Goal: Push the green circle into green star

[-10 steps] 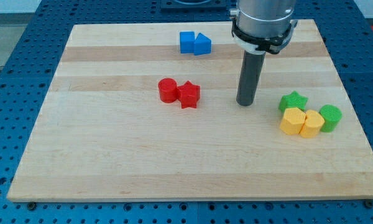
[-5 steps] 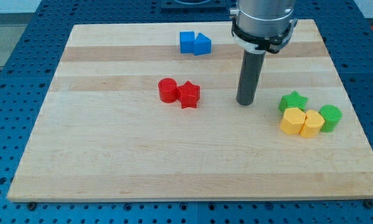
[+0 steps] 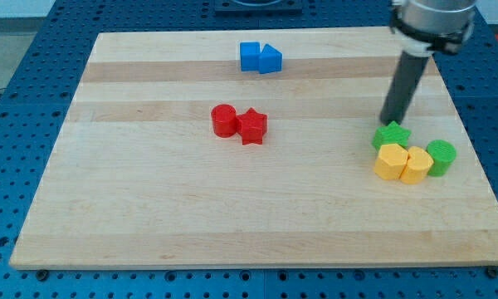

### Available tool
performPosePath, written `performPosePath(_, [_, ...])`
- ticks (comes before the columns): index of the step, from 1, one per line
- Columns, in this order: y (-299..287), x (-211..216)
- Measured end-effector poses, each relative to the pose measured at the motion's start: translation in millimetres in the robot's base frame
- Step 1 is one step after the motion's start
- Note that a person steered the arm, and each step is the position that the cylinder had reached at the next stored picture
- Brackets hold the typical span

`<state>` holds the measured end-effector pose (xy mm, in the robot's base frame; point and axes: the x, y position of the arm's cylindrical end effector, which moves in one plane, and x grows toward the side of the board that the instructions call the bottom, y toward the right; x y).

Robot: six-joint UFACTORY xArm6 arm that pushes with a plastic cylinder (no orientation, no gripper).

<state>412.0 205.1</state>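
One wooden board fills most of the view, pale planks lying on a blue perforated table. The arm enters at the view's top right; its dark rod slants down and my tip sits at the upper edge of the green star, touching or just short of it; which one cannot be told. The tool is a plain rod with no jaws, so there is nothing to spread or press together, and it grips nothing.

Cluster at the view's right: the green star at upper left, the green circle at the far right. Between and below them are two yellow blocks side by side: the left yellow block, touching the star's lower edge, and the right yellow block, touching the circle's left side. The circle and the star are apart, with the yellow pair between them.

Near the board's middle: a red circle touching a red star on its right.

At the view's top centre: a blue cube touching a blue triangle on its right.
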Motion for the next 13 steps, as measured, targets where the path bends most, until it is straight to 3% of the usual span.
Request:
performPosePath(2, [37.5, 0.0])
performPosePath(4, [69.1, 43.1])
performPosePath(7, [116.9, 52.6])
performPosePath(9, [73.3, 82.9])
performPosePath(11, [65.1, 107.8])
performPosePath(13, [57.8, 93.3])
